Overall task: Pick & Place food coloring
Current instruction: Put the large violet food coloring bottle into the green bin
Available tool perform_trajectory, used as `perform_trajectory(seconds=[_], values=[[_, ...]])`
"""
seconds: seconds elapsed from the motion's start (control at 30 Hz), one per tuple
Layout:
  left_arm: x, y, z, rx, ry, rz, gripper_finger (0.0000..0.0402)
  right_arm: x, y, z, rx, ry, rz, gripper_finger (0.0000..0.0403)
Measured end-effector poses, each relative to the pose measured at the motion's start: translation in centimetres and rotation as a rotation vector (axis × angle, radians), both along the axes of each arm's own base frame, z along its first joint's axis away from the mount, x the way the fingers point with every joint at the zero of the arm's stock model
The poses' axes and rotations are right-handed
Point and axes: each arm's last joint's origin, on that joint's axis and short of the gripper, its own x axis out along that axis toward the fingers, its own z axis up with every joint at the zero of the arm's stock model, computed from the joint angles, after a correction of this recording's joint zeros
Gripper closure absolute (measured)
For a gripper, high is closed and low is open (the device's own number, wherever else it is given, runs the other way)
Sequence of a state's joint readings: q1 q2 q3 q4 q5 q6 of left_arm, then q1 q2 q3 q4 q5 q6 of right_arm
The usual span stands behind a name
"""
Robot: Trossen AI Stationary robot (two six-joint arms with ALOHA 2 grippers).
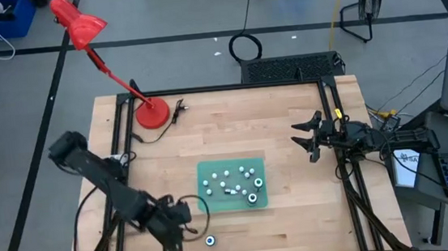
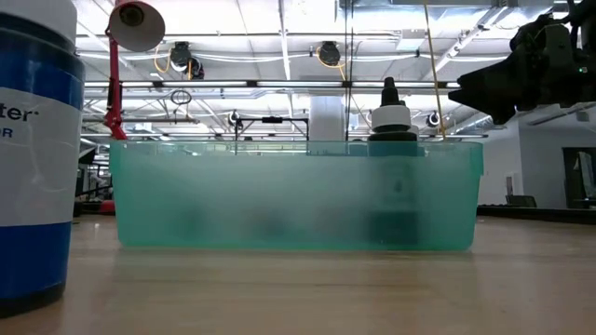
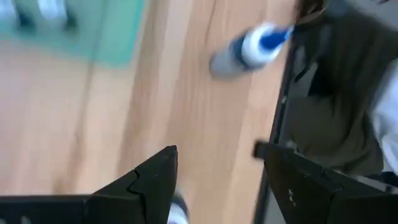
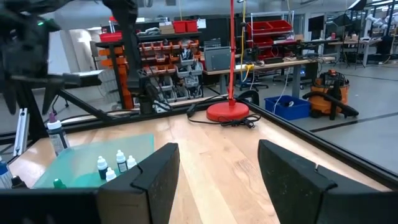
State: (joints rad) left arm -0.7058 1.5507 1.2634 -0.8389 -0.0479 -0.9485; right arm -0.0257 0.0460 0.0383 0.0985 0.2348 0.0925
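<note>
Our left gripper [image 1: 186, 233], jaws spread, sits at the lower left of the high view beside a stray food coloring bottle [image 1: 210, 240] on the counter [image 1: 297, 217]. We should centre over it, then close gently. Most of the other bottles are in the green tray [image 1: 261, 197]; the right gripper [image 1: 306, 138] waits, jaws spread.

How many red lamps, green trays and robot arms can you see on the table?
Red lamp: 1
Green tray: 1
Robot arms: 2, the left arm and the right arm
Total: 4
</note>
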Motion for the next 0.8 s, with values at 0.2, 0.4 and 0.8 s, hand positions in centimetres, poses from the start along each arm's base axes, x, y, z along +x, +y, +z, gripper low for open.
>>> perform_trajectory(seconds=[0.2, 0.4, 0.8], values=[[0.7, -2.0, -2.0, 0.05, 0.265, 0.119, 0.016, 0.0, 0.0, 0.0, 0.0, -0.001, 0.0, 0.0195], [0.1, -0.5, -2.2, 0.171, 0.408, 0.241, 0.016, 0.0, 0.0, 0.0, 0.0, -0.002, 0.0, 0.0195], [-0.3, 0.4, -2.1, 0.235, 0.447, 0.327, 0.016, 0.0, 0.0, 0.0, 0.0, -0.002, 0.001, 0.0195]])
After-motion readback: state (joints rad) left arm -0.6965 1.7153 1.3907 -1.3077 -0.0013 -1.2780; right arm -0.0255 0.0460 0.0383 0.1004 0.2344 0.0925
